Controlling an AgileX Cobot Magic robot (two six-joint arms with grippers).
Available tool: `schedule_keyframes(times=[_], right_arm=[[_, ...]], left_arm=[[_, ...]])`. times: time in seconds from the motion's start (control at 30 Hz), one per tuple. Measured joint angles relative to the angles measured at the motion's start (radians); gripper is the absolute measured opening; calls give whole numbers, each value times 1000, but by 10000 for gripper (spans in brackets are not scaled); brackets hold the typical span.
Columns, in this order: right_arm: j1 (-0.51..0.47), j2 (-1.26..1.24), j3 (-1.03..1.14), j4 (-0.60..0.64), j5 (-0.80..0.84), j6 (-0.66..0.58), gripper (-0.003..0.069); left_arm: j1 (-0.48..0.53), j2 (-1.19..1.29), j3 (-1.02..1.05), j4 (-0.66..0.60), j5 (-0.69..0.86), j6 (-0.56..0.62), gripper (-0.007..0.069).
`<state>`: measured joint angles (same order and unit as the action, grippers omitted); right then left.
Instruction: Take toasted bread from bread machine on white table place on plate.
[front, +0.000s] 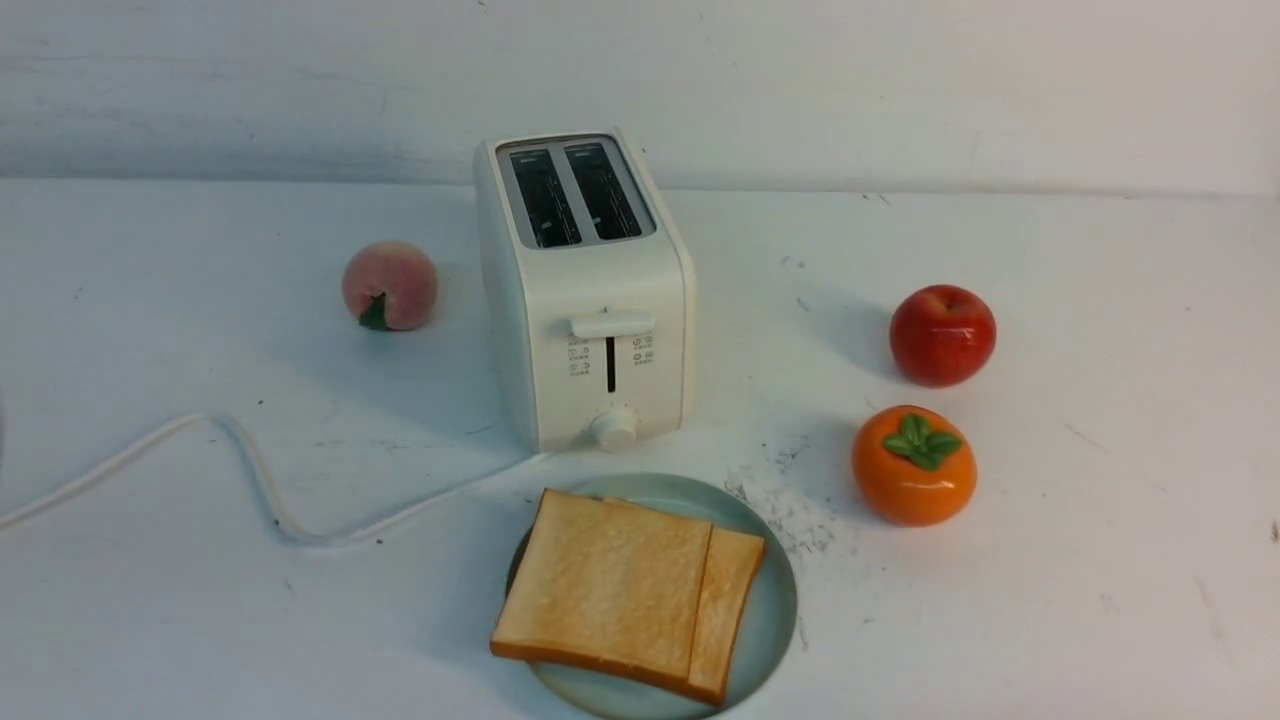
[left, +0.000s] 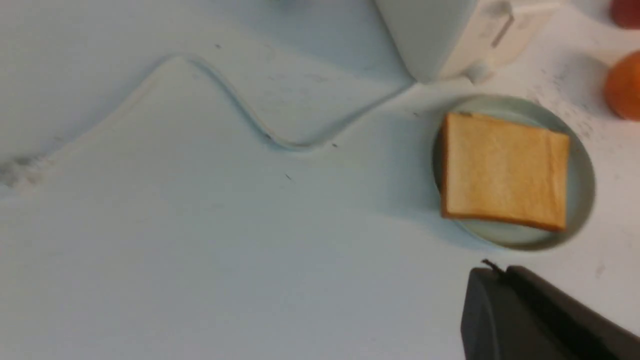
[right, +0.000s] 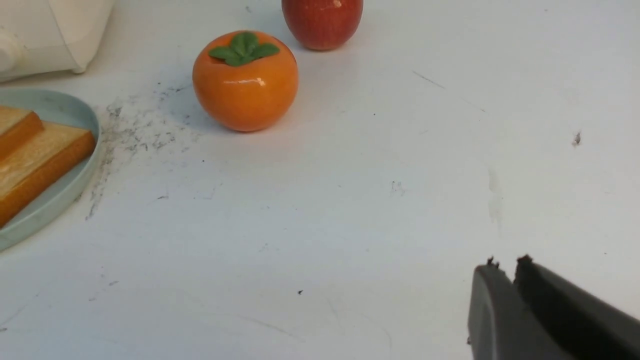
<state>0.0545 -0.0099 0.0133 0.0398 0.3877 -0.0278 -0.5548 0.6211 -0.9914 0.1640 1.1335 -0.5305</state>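
Note:
Two slices of toasted bread lie stacked on the plate (front: 778, 610): the upper slice (front: 605, 580) covers most of the lower one (front: 728, 605). The bread machine (front: 590, 300) stands just behind the plate, both slots dark and empty, lever up. Neither gripper shows in the front view. In the left wrist view my left gripper (left: 495, 270) is shut on nothing, hovering over the white table (left: 250, 250) on the near side of the plate (left: 582, 175). My right gripper (right: 505, 262) hangs over bare table well to the right of the plate (right: 65, 107), its tips parted by a narrow slit, holding nothing.
A peach (front: 390, 285) sits left of the bread machine. A red apple (front: 942, 335) and an orange persimmon (front: 914, 465) sit to the right. The white cord (front: 250, 460) snakes across the left of the table. Dark specks lie beside the plate.

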Motion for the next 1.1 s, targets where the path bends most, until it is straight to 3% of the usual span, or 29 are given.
schedule_keyframes(times=[0.17, 0.3, 0.5, 1.1], right_arm=[[0, 0, 0, 0, 0, 0, 72], [0, 0, 0, 0, 0, 0, 78], [0, 0, 0, 0, 0, 0, 86], [0, 0, 0, 0, 0, 0, 107]], left_arm=[[0, -347, 381, -115, -281, -20, -12], [0, -560, 567, -172, -474, -60, -12], [0, -632, 650, -184, -627, -103, -11], [0, -632, 654, -185, -656, -108, 1]])
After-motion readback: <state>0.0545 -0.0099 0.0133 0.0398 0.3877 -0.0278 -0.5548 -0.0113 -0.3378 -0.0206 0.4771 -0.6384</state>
